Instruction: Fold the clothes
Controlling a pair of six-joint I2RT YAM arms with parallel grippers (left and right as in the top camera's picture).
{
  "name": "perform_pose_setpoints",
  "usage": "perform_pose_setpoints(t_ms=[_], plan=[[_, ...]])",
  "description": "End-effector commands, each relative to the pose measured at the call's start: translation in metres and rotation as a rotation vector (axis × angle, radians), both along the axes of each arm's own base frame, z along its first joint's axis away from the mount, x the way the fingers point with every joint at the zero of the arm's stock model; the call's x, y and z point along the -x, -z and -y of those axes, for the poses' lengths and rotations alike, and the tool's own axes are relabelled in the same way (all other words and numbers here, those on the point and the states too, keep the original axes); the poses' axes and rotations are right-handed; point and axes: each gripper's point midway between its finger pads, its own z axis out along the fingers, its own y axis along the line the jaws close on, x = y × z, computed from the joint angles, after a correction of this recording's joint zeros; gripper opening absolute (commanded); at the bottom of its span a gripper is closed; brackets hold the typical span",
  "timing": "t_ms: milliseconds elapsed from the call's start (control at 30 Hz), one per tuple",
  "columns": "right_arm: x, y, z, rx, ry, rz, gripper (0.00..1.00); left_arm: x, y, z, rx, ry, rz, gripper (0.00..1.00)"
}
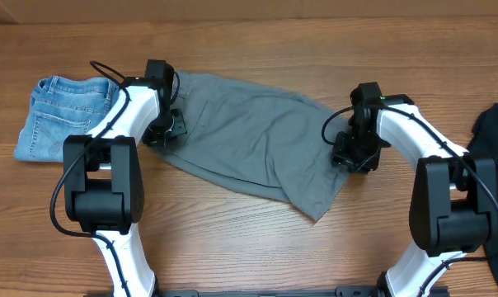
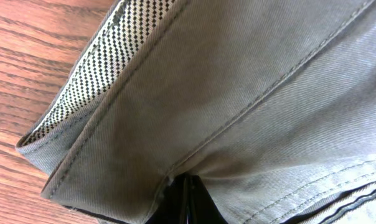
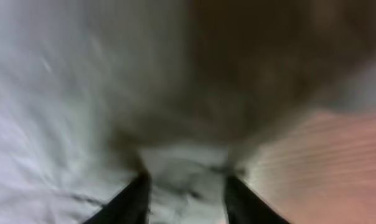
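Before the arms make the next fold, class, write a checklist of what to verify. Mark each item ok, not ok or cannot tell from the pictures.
1. Left gripper pinching the grey shorts at the waistband: ok.
2. Right gripper holding the opposite end: cannot tell. The wrist view is blurred and the fingers stand apart with cloth between them.
3. Grey shorts squared to the table edge: not ok. They lie slanted.
4. Denim shorts apart from the grey shorts: ok.
5. Black garment apart from the grey shorts: ok.
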Motion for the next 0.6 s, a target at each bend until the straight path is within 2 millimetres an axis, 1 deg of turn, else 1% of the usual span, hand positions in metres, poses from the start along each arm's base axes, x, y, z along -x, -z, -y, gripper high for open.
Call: perform_pose_setpoints(t_ms=[0,33,67,100,233,333,400,467,500,567], plan=[[-0.014,-0.007,-0.009,-0.056,0.011,0.078,0.25,0.033,0.030,-0.018,-0.071,0.008,-0.132,0.04],[-0.019,-0.007,-0.010,-0.059,0.011,0.099,0.11,0.033,0.029,-0.018,-0.071,0.008,-0.130,0.04],[-0.023,-0.009,-0.009,-0.054,0.012,0.110,0.04,0.032,0.029,-0.018,-0.071,0.009,-0.130,0.04],[-0.025,-0.011,-0.004,-0.036,0.018,0.115,0.04,0.033,0.029,-0.018,-0.071,0.012,-0.132,0.04],[-0.038,-0.025,0.032,0.067,0.071,0.132,0.04,0.037,0.027,-0.025,-0.106,0.016,-0.149,0.04],[-0.051,-0.043,0.054,0.053,0.137,0.160,0.04,0.038,0.027,-0.028,-0.125,0.018,-0.154,0.04],[-0.059,-0.052,0.064,0.017,0.167,0.182,0.04,0.038,0.027,-0.027,-0.122,0.016,-0.154,0.04],[-0.060,-0.055,0.064,-0.047,0.156,0.190,0.04,0.038,0.027,-0.025,-0.107,0.016,-0.154,0.04],[-0.057,-0.056,0.062,-0.079,0.165,0.178,0.09,0.038,0.027,-0.024,-0.103,0.016,-0.154,0.04],[-0.050,-0.053,0.053,-0.134,0.164,0.150,0.30,0.038,0.027,-0.023,-0.097,0.016,-0.154,0.04]])
